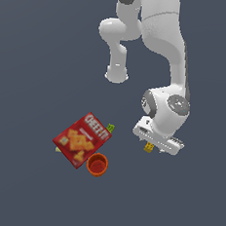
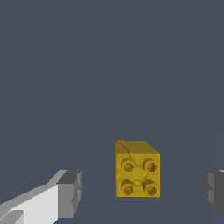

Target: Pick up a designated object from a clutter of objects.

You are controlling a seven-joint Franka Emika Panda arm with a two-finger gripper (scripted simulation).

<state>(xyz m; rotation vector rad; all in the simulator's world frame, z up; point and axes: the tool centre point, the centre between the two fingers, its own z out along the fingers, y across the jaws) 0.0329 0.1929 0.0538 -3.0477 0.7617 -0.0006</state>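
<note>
Wrist view, nearest: the jaws of the white Panda gripper (image 2: 140,190) stand spread, one dark grey pad (image 2: 70,192) on each side of the tiny yellow studded plastic block (image 2: 138,169), neither touching it. The block rests on the bare dark counter (image 2: 109,65), directly beneath the hand. It is probably light, rigid and smooth-sided; its two flat opposite faces offer the surest hold. Farther off, well apart: the red Cheez-It cracker box (image 1: 81,139), the orange-red round cup (image 1: 97,164) and a small green piece (image 1: 111,128), leaving open room all round.
</note>
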